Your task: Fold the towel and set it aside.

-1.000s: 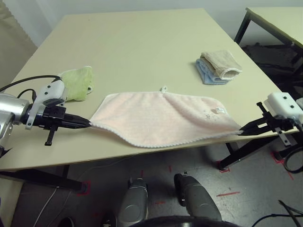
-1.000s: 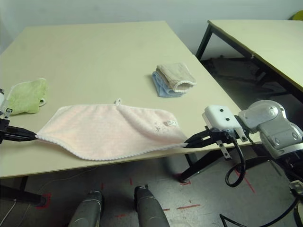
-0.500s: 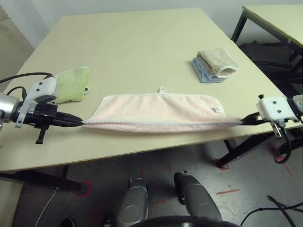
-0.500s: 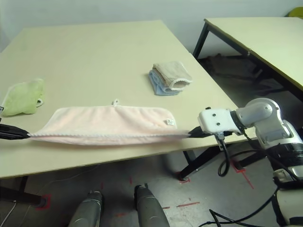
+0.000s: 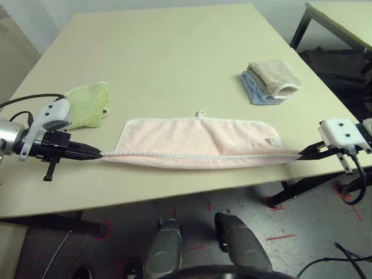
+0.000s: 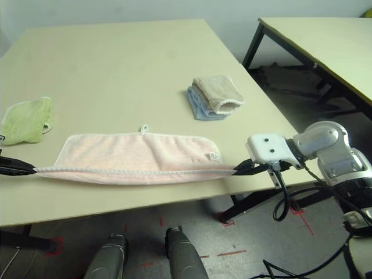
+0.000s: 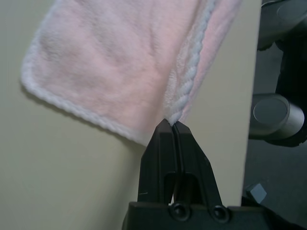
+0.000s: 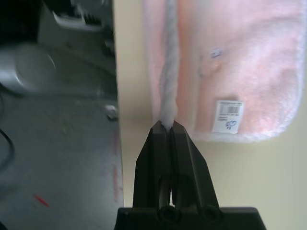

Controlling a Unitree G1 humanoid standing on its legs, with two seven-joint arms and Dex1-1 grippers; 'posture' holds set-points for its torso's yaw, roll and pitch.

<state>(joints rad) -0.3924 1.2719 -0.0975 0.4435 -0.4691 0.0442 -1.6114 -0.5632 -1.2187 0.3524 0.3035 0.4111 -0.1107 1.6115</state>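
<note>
The pale pink towel [image 5: 197,141] with whitish scalloped edging lies across the near part of the table, its near edge pulled taut and raised over the rest. A small white label sits near its right corner. My left gripper [image 5: 100,154] is shut on the near-left corner of the towel [image 7: 129,72], and the left wrist view shows the edging pinched between the fingers [image 7: 160,148]. My right gripper [image 6: 237,169] is shut on the near-right corner of the towel [image 8: 230,62], inside the table's right edge.
A small light-green cloth [image 5: 88,104] lies at the left, close to my left arm. Folded beige and blue cloths [image 5: 271,81] are stacked at the right. A second table [image 6: 325,40] stands further right. The table's front edge runs just under the towel.
The towel's near edge has come up from its earlier sag and now stretches straight between both grippers, close to the table's front edge. The camera has shifted slightly.
</note>
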